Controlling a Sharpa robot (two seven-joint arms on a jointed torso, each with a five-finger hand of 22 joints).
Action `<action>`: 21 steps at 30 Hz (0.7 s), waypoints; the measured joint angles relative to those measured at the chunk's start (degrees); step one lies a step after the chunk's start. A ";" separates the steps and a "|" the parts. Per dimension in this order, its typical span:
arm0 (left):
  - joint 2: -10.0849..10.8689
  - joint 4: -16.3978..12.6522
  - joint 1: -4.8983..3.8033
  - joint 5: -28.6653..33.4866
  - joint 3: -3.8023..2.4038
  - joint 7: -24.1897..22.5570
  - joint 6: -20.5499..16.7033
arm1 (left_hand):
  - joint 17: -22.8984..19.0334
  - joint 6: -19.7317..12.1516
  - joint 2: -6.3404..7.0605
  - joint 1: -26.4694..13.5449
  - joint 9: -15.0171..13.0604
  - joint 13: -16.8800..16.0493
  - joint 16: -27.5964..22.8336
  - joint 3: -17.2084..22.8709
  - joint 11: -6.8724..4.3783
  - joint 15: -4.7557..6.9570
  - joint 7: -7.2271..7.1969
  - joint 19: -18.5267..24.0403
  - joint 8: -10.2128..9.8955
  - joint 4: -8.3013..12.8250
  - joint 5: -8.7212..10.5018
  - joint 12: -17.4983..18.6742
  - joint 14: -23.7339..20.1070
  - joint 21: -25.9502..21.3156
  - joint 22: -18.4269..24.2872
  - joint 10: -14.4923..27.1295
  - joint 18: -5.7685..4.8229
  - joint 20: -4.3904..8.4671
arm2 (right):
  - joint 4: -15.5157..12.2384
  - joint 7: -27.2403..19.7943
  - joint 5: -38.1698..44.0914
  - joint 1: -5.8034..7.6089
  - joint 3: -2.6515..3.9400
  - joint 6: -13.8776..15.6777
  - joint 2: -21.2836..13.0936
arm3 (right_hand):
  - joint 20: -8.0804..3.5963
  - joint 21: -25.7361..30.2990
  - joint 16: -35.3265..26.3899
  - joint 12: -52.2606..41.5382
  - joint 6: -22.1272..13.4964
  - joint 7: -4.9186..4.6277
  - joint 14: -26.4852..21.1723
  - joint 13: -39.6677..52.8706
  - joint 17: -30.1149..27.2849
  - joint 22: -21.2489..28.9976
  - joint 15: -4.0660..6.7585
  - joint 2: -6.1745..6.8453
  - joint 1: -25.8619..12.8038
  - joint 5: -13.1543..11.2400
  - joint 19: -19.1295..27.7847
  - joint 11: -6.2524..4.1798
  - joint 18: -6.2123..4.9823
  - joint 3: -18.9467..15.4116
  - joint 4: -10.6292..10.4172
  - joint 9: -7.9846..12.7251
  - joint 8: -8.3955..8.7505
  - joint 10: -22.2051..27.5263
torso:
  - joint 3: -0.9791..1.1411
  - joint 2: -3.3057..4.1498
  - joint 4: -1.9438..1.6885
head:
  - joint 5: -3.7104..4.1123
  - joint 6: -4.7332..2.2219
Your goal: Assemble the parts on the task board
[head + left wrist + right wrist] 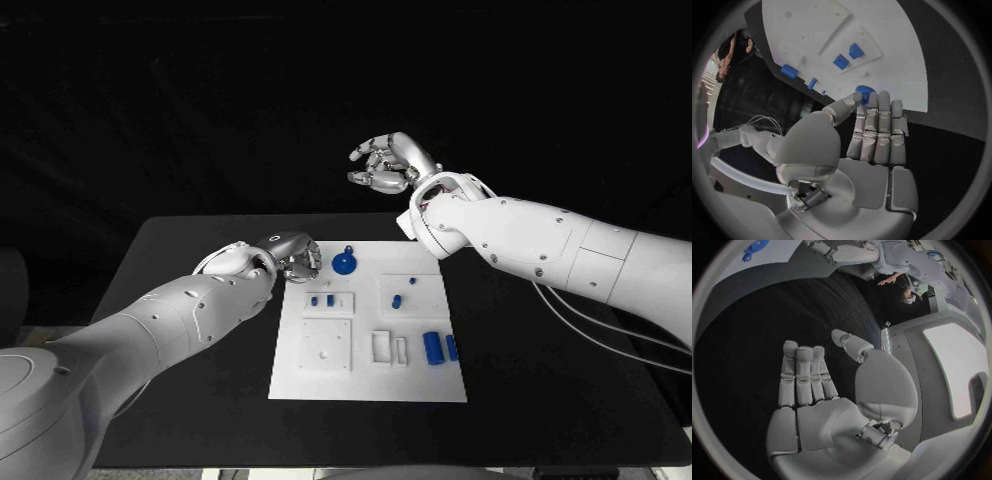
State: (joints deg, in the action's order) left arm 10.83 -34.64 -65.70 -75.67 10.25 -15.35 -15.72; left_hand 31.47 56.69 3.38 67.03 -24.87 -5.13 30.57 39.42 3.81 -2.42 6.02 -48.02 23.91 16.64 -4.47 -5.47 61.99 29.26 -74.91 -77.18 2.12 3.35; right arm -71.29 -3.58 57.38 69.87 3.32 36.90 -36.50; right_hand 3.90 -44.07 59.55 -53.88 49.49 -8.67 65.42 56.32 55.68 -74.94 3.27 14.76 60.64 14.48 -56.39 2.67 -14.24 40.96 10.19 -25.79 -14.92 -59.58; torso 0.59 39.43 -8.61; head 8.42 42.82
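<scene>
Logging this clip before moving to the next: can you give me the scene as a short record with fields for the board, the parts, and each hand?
surface: black table
task board: white plate in the middle of the table
parts: round blue piece near the board's far edge; two blue bars side by side toward its right edge; smaller blue pieces between them
left hand: at the board's far left corner, empty, fingers curled
right hand: raised beyond the table's far edge, empty

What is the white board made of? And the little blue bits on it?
The board looks like matte white plastic: flat, even, no shine, with neat recesses cut in it. The blue parts look like smooth hard plastic, solid in colour with crisp edges. The round one may be a gear. I can't be sure from looks alone.
</scene>
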 measured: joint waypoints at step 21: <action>-1.66 3.49 0.83 -0.07 0.42 -0.59 1.26 | 0.26 -0.03 -0.14 0.15 0.06 -0.04 0.00 -0.14 -0.05 0.00 -0.02 0.00 -0.01 0.01 0.12 0.17 0.00 0.00 -0.04 -0.22 -0.41 0.00 | -1.69 0.10 -0.05 1.43 -0.01 -0.04 0.12 | 1.13 2.21 -1.54 1.78 -0.23 -0.26 -1.35 -3.89 -2.31 0.02 -0.09 -0.45 0.00 -0.28 1.13 0.10 0.03 -0.32 0.32 0.14 -0.21 0.71 | 0.06 1.47 1.52 | -0.32 -0.68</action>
State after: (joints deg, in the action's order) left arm 9.17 -31.15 -64.87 -75.74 10.67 -15.94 -14.45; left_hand 31.73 56.67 3.24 67.17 -24.81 -5.17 30.57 39.27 3.77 -2.42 6.00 -48.02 23.90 16.65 -4.36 -5.29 61.98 29.26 -74.95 -77.39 1.70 3.35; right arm -72.98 -3.48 57.33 71.30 3.31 36.86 -36.38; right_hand 5.03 -41.86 58.01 -52.09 49.26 -8.94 64.07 52.44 53.37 -74.93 3.18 14.31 60.64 14.20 -55.27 2.76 -14.21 40.64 10.51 -25.65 -15.13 -58.86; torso 0.65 40.90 -7.09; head 8.09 42.14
